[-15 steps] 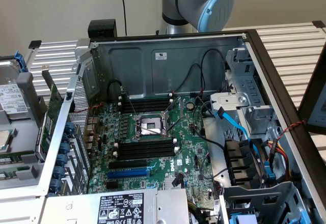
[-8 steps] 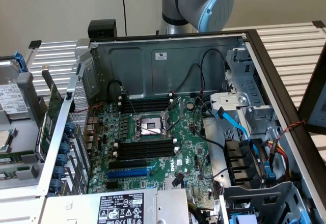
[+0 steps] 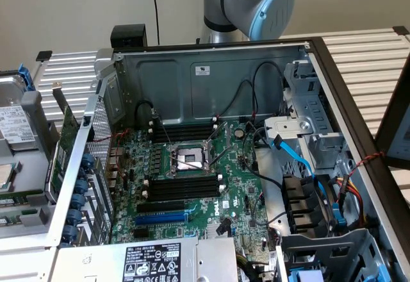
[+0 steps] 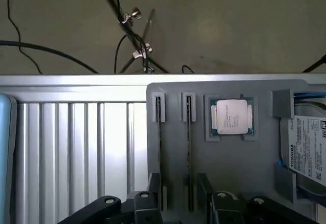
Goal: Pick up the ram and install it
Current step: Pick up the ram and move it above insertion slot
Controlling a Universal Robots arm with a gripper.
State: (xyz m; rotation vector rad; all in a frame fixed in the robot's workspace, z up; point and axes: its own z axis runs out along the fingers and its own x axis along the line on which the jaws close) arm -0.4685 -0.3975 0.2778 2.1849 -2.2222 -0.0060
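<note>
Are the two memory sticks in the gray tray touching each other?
Apart. The wrist view shows one memory stick and the other memory stick in separate slots, with bare gray tray between them.

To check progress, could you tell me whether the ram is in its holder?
In: the ram stands edgewise in a slot of the holder.
</note>
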